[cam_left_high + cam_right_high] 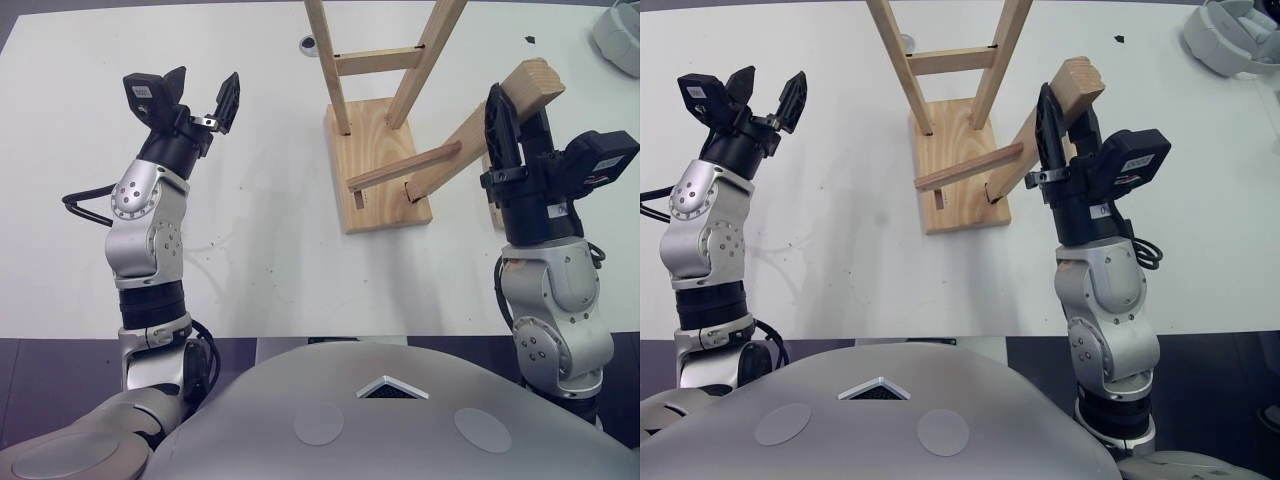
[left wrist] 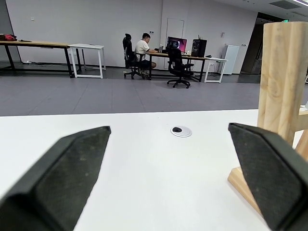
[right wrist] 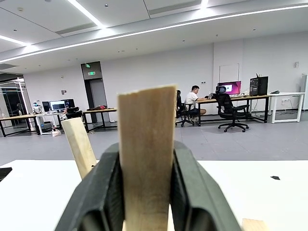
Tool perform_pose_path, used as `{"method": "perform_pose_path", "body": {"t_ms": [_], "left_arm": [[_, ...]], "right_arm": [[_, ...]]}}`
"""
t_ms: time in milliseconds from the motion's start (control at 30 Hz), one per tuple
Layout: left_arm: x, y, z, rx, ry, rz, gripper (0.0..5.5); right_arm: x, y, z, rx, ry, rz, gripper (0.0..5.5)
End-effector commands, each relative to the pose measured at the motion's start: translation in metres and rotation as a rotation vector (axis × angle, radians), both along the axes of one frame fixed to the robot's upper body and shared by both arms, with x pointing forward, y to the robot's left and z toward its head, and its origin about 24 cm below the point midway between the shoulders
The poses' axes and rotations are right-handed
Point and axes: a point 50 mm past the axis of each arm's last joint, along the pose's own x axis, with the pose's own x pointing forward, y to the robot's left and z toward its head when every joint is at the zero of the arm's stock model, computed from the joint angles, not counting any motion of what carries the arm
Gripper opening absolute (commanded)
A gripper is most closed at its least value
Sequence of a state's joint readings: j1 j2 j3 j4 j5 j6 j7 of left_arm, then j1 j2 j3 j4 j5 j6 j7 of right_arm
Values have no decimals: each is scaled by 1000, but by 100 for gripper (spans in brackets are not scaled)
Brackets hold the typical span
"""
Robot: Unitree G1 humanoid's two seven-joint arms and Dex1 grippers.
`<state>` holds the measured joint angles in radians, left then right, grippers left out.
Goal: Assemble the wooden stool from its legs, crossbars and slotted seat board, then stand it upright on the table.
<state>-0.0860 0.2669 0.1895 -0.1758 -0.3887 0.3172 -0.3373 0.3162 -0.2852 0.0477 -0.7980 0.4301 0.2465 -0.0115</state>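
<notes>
The slotted seat board [image 1: 372, 168] lies flat on the white table [image 1: 250, 260]. Two legs [image 1: 326, 60] joined by a crossbar [image 1: 378, 62] stand in its far slots. My right gripper [image 1: 517, 125] is shut on a third leg [image 1: 480, 135], held tilted with its lower end at the board's near right slot. A crossbar [image 1: 403, 167] sticks out from this leg toward the left, above the board. In the right wrist view the fingers [image 3: 103, 192] clamp the leg [image 3: 147, 159]. My left gripper [image 1: 200, 100] hangs open and empty, left of the board.
A round cable grommet [image 1: 308, 44] sits in the table behind the stool parts. A white object [image 1: 618, 35] lies at the far right corner. A small dark speck [image 1: 529, 40] rests near it. The table's left half is bare.
</notes>
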Motion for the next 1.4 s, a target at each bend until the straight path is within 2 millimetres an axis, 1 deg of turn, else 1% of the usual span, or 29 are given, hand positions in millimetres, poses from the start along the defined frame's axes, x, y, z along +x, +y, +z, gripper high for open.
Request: {"method": "perform_pose_path", "body": {"t_ms": [33,67,100,200,333,367,500,600,700,767,833,933,967,1033,1100,1167,1233,1300,1333,1367,1400], "left_arm": [[7,-3,4,5,-22,0,451],[7,-3,4,5,-22,-1,451],[7,-4,4,5,-22,-1,451],[7,-4,4,5,-22,-2,451],[8,-4,3,4,-24,-1,451],[7,-4,3,4,-24,-1,451],[7,-4,3,4,-25,-2,451],[6,-5,2,5,-22,-3,451],[5,-8,-2,21,-10,-14,451],[3,-13,-11,77,36,-46,451],[2,-22,-21,118,89,-99,451],[5,-43,-31,157,148,-213,451],[7,-50,-33,165,163,-239,451],[10,-69,-37,170,185,-295,451],[11,-91,-38,154,186,-338,451],[9,-105,-40,145,190,-354,451],[7,-109,-44,156,196,-348,451],[6,-110,-46,164,198,-335,451],[6,-109,-46,168,198,-329,451],[6,-107,-47,180,200,-322,451],[5,-106,-49,190,203,-316,451]], "right_arm": [[-7,-13,-77,-89,515,-60,105],[-7,-13,-77,-86,514,-59,105],[-7,-12,-76,-83,513,-55,142],[-7,-11,-74,-76,515,-48,203],[-1,-13,-62,-50,448,-68,298],[0,-12,-59,-44,427,-68,303],[0,-13,-53,-53,381,-67,303],[4,-14,-41,-63,302,-58,303],[14,-13,-30,-97,254,-21,303],[30,-10,-21,-146,250,41,303],[50,-7,-9,-177,247,98,303],[79,-7,7,-184,287,122,303],[85,-8,9,-176,312,118,303],[93,-9,12,-177,348,106,303],[97,-7,17,-184,373,105,303],[101,-5,22,-181,401,116,303],[105,-3,24,-164,446,146,303],[107,-1,25,-152,487,177,303],[109,0,25,-150,500,188,284],[110,1,27,-151,507,197,276],[111,1,29,-150,513,205,254]]}}
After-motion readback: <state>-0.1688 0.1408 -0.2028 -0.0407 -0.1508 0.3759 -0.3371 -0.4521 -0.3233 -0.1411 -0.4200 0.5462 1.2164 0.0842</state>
